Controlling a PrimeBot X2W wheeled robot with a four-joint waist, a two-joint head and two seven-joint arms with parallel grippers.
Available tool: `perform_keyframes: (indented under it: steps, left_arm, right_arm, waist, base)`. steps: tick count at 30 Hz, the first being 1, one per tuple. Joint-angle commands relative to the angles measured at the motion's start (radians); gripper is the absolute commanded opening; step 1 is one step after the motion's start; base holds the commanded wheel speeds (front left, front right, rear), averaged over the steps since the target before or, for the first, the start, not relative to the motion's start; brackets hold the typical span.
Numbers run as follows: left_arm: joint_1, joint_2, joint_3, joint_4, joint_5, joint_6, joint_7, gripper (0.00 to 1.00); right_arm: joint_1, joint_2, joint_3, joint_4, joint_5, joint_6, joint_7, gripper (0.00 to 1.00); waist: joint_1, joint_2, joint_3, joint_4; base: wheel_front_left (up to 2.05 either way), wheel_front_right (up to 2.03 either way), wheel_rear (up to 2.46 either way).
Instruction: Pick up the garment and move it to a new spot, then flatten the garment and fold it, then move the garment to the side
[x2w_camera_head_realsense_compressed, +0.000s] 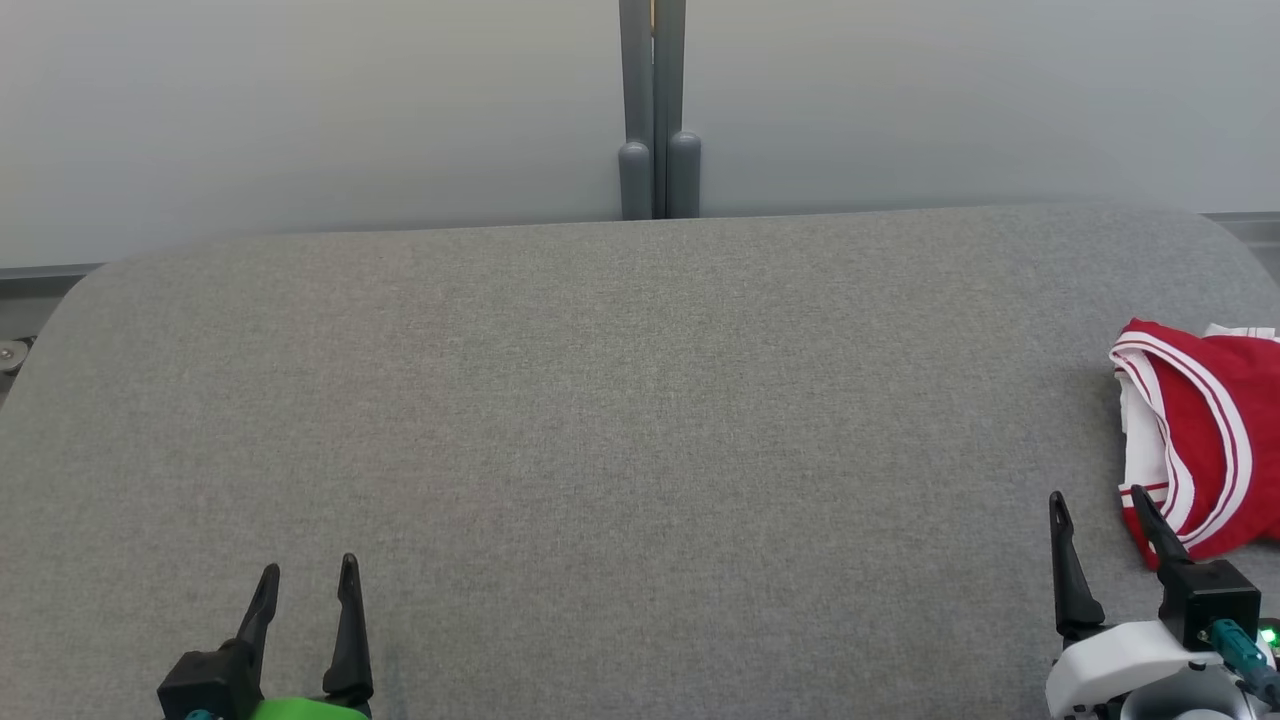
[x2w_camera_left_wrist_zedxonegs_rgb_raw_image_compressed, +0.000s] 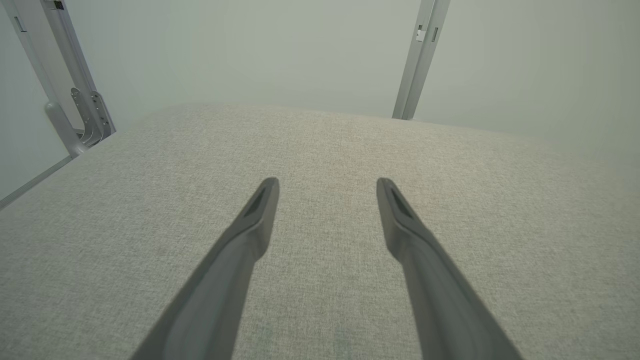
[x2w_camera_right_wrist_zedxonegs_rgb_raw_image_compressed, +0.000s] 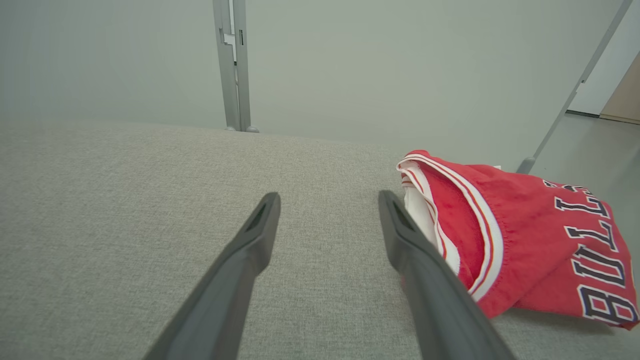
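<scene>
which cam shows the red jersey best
The right wrist view: the red jersey lies almost whole there, with its lettering visible. The head view cuts it off at the frame's right edge.

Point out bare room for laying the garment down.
Bare: middle and left of the grey surface, between the left gripper and the far post. Crowded: the right edge, where the red garment lies bunched beside the right gripper.
</scene>
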Motion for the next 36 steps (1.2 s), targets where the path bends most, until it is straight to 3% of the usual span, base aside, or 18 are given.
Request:
perform_keyframes:
  steps: [1,3,5,15,16,20,36]
  left_arm:
    - [-0.003,0.001,0.002,-0.005,0.002,-0.005,-0.002,1.00]
    - [-0.002,0.001,0.002,-0.005,0.003,-0.004,-0.002,1.00]
    - [-0.006,0.002,0.006,-0.007,0.002,-0.002,-0.002,1.00]
    - [-0.004,0.002,0.004,-0.006,-0.004,-0.004,-0.002,1.00]
    - [-0.001,-0.002,0.001,-0.002,-0.001,-0.003,0.000,0.00]
    - [0.009,-0.007,-0.001,0.033,-0.011,-0.003,0.010,0.00]
    - [-0.021,-0.005,0.016,0.008,-0.309,-0.006,0.088,0.00]
  right_arm:
    - [-0.010,-0.001,-0.003,0.001,0.006,-0.002,-0.002,1.00]
    - [-0.010,-0.001,-0.004,0.001,0.005,-0.002,-0.002,1.00]
    - [-0.012,0.001,0.001,0.000,0.000,0.000,-0.002,1.00]
    - [-0.005,-0.002,0.005,-0.009,-0.029,-0.002,-0.002,1.00]
    - [-0.009,0.002,0.004,-0.001,-0.021,0.000,0.000,0.00]
    - [0.000,0.013,0.001,0.037,-0.009,0.000,0.007,0.00]
    - [-0.024,0.009,0.016,0.028,0.350,0.000,0.087,0.00]
  waist:
    - [0.0000,0.0000,0.000,0.001]
    - [0.0000,0.0000,0.000,0.001]
    - [0.0000,0.0000,0.008,-0.065]
    - [0.0000,0.0000,0.011,-0.068]
    - [0.0000,0.0000,0.010,-0.068]
    - [0.0000,0.0000,0.010,-0.068]
    - [0.0000,0.0000,0.011,-0.065]
  base:
    - [0.00,0.00,0.00]
    - [0.00,0.00,0.00]
    - [0.00,0.00,0.00]
    - [0.00,0.00,0.00]
    - [0.00,0.00,0.00]
    - [0.00,0.00,0.00]
    - [0.00,0.00,0.00]
